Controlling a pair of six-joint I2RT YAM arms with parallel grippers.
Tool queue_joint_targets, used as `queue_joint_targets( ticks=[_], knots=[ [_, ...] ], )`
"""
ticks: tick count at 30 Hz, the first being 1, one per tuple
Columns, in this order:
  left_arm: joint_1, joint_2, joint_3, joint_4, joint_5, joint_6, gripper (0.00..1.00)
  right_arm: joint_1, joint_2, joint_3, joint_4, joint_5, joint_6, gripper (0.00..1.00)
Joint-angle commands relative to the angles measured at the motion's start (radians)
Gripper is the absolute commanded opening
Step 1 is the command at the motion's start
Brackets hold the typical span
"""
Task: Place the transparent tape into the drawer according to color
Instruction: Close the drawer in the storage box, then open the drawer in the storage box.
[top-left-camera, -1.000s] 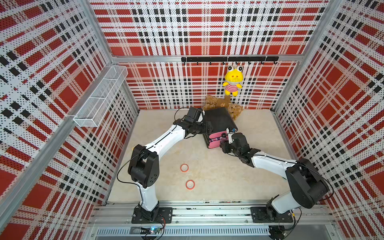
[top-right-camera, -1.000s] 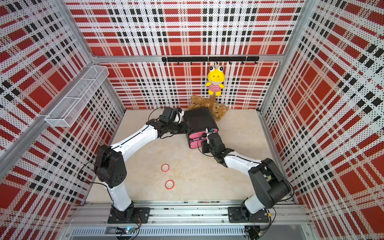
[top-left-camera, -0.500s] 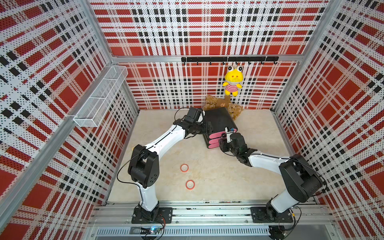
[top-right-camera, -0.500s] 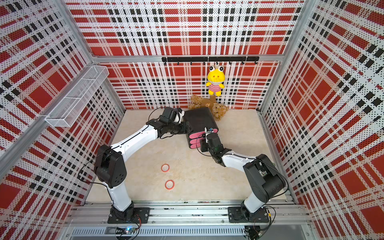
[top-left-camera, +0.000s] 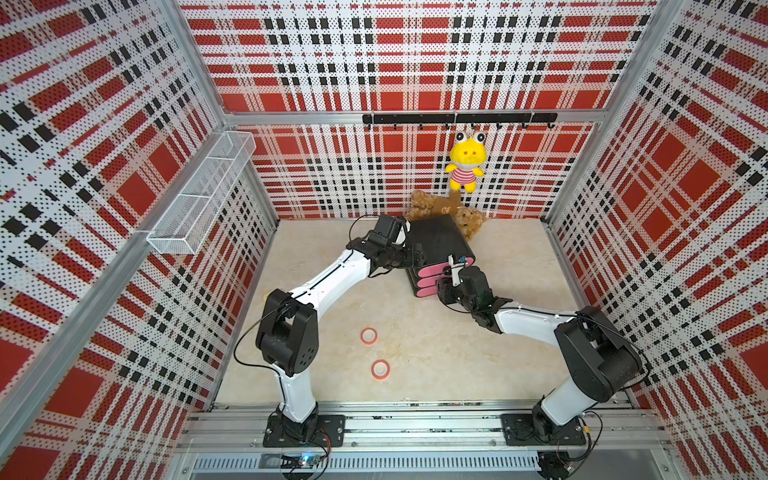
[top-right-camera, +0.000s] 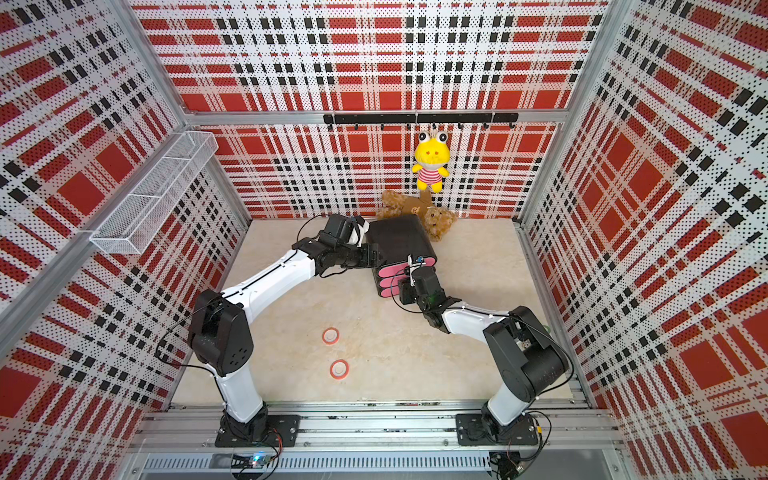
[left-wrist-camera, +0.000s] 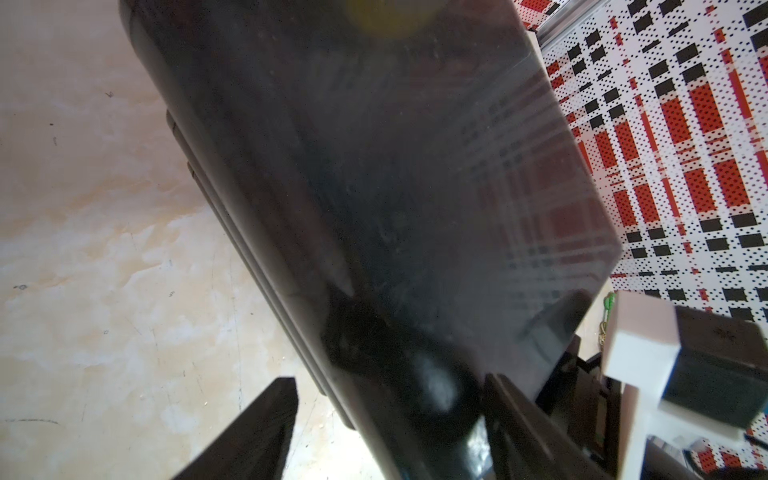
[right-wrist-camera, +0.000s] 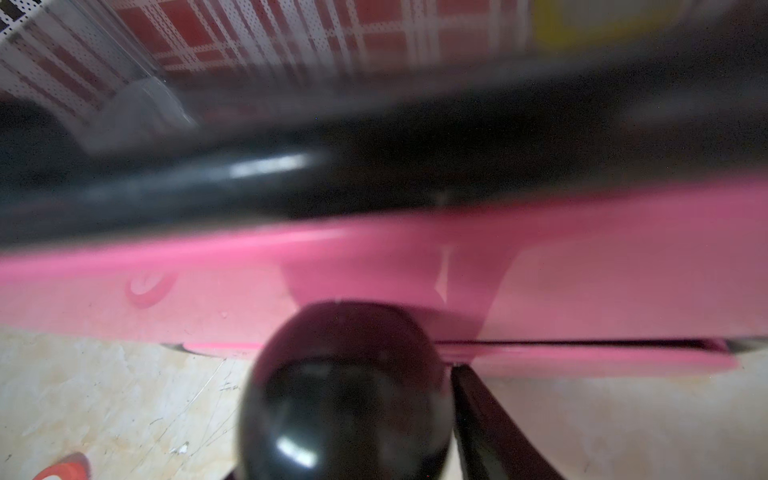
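Right wrist view: a black knob (right-wrist-camera: 345, 395) of the drawer (right-wrist-camera: 208, 282) sits between the right jaws; gripped or not, I cannot tell. Left jaws stand apart astride the cabinet (left-wrist-camera: 374, 187), probably steadying it. Two red transparent tape rings (top-left-camera: 368, 336) lie on the desk (top-left-camera: 457, 353), at 7 o'clock from it.
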Motion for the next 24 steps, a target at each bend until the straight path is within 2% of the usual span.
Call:
queue_joint_targets(
  ticks=[1, 12, 16, 24],
  knots=[
    [-0.005, 0.031, 0.004, -0.066, 0.005, 0.022, 0.77, 0.013, -0.033, -0.001, 0.031, -0.005, -0.001, 0.54],
    [-0.004, 0.05, 0.032, -0.081, -0.005, 0.03, 0.77, 0.013, -0.268, -0.046, -0.238, -0.025, 0.029, 0.85],
    [-0.004, 0.047, 0.029, -0.081, -0.008, 0.033, 0.77, 0.011, -0.313, -0.113, -0.222, -0.047, 0.046, 0.99],
    [-0.002, 0.056, 0.043, -0.09, -0.001, 0.039, 0.77, -0.017, -0.256, -0.208, -0.107, -0.067, 0.062, 1.0]
  ],
)
